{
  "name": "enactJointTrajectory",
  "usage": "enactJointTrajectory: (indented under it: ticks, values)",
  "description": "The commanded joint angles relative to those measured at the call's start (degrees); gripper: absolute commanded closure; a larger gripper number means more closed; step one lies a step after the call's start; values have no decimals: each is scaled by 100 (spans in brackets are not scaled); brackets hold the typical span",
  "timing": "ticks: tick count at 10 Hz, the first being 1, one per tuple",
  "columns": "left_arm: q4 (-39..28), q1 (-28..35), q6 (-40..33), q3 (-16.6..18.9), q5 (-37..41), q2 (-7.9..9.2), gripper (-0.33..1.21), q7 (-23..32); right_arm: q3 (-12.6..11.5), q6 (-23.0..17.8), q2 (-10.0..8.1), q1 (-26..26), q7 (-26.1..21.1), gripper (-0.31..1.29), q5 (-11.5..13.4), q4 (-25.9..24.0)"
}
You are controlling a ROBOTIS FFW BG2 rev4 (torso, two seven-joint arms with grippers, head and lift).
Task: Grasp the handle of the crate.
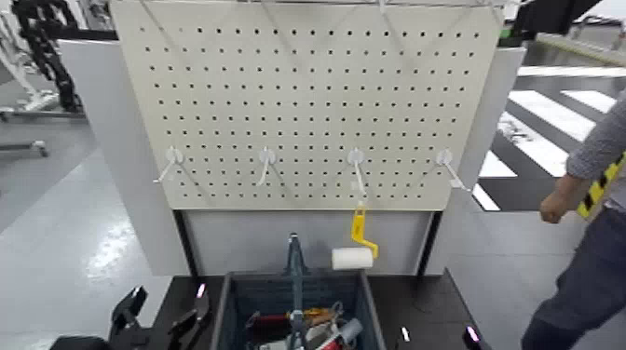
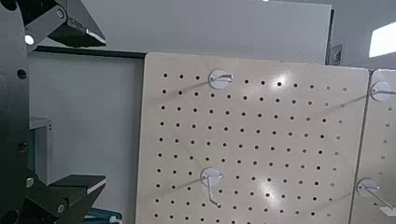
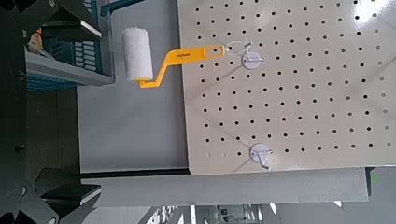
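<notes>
The dark blue-grey crate (image 1: 233, 307) sits low in the middle of the head view, below the pegboard, with tools inside. Its thin handle (image 1: 295, 275) stands upright over the crate's middle, seen edge-on. My left gripper (image 1: 158, 321) hangs left of the crate, apart from it. In the left wrist view the left gripper (image 2: 79, 110) is open, with the grey panel behind the gap. My right gripper (image 3: 79, 98) is open too and holds nothing. The crate's corner (image 3: 61, 56) shows beside it.
A cream pegboard (image 1: 307, 93) with several white hooks stands behind the crate. A yellow-handled paint roller (image 1: 354, 253) hangs from one hook just above the crate's right rear corner. A person (image 1: 582, 233) stands at the right edge, arm lowered.
</notes>
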Motion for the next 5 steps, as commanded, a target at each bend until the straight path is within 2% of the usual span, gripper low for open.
enactJointTrajectory:
  ticks: [1,5]
  values:
    - [9,-7,9,0,8,-1,24,1,0,20,0,0,0,15,18,-13]
    - [9,-86,35,26,228,-9,24,-123,18,46,-9,-26,-62,15,45,-13]
